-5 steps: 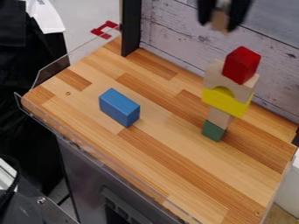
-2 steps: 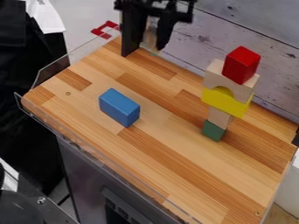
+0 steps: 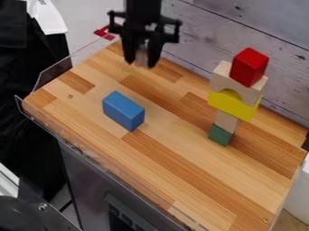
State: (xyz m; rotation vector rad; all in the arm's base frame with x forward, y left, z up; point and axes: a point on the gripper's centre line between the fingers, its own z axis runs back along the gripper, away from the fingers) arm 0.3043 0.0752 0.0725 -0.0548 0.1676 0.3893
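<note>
The gripper [image 3: 140, 63] hangs over the back left of the wooden top, above and behind the blue block. It is shut on a small tan block [image 3: 142, 57], blurred between its fingers. The blue block [image 3: 124, 111] lies on its side at left centre. To the right stands a stack: a green block [image 3: 221, 135] at the bottom, a tan block [image 3: 227, 122] on it, then a yellow arch piece [image 3: 233, 105], a tan arch piece [image 3: 240, 85] and a tilted-looking red block [image 3: 249, 66] on top.
The wooden top [image 3: 175, 162] has a clear plastic guard [image 3: 72, 58] along its left side. A pale plank wall [image 3: 211, 40] stands behind it. A red piece [image 3: 106, 32] sits beyond the back left corner.
The gripper has moved from the upper right, behind the stack, to the left and lower, with the tan block between its fingers. The blue block and the stack have kept their places.
</note>
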